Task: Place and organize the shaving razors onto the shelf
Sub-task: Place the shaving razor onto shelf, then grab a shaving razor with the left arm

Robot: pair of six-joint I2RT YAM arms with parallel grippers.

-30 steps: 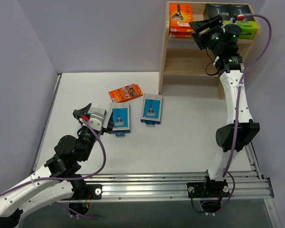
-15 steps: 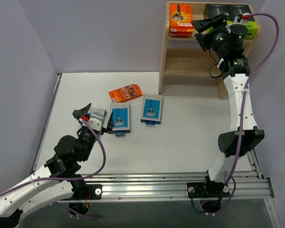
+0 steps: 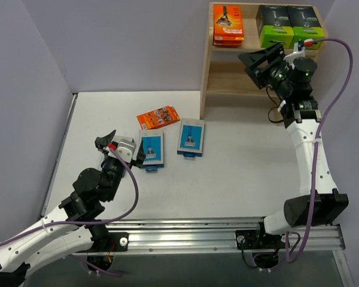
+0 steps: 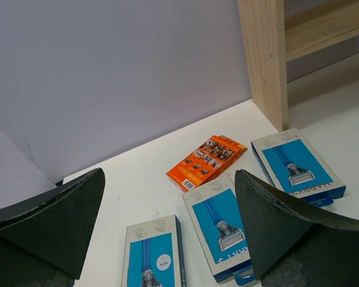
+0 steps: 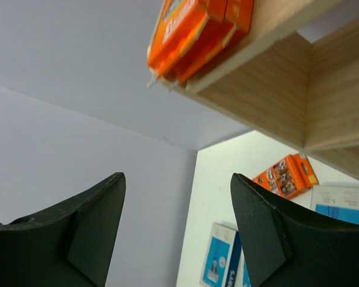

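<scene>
Top external: my right gripper (image 3: 264, 60) hangs released, empty, before the shelf (image 3: 204, 78), whose top tier carries stacked orange packs (image 3: 228, 24) and two black boxes (image 3: 274, 21). My left gripper (image 4: 167, 179) gapes above three blue cards (image 4: 218, 230) mid-table, the nearest cut off.

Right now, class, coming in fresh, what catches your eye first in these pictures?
Bright orange packs and lime-ended black boxes stand out on the top tier of the wooden shelf. On the white table, one orange pack lies beside light-blue cards. The right claw hangs open and empty by the shelf.
</scene>
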